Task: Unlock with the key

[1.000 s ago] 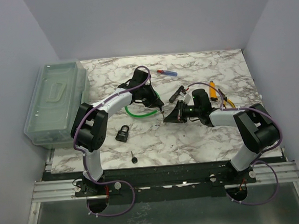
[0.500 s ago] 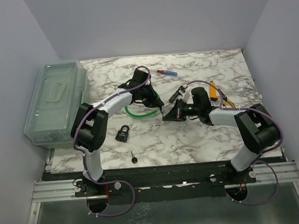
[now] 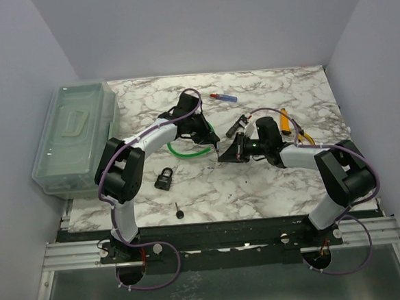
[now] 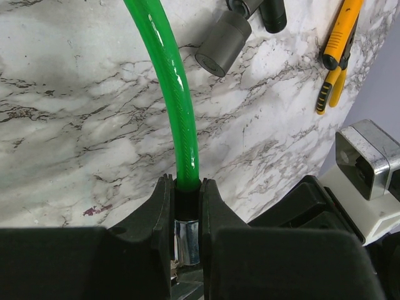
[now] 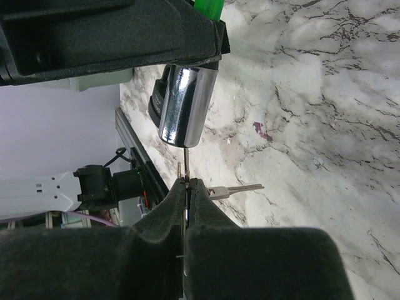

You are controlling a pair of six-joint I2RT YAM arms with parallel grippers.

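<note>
Right hand (image 5: 187, 182), pinched shut on the key (image 5: 185, 164), has crept left during the last second and I now hold it steady. The blade tip meets the chrome lock cylinder (image 5: 182, 103), clamped in my left hand (image 4: 186, 187) mid-worktop (image 3: 271, 186), green cable (image 4: 178, 94) trailing far. Insertion looks begun; the turn remains.

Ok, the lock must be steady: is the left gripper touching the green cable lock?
Touching. Left wrist view: the left gripper clamps the green cable lock near its end, no gap.
</note>
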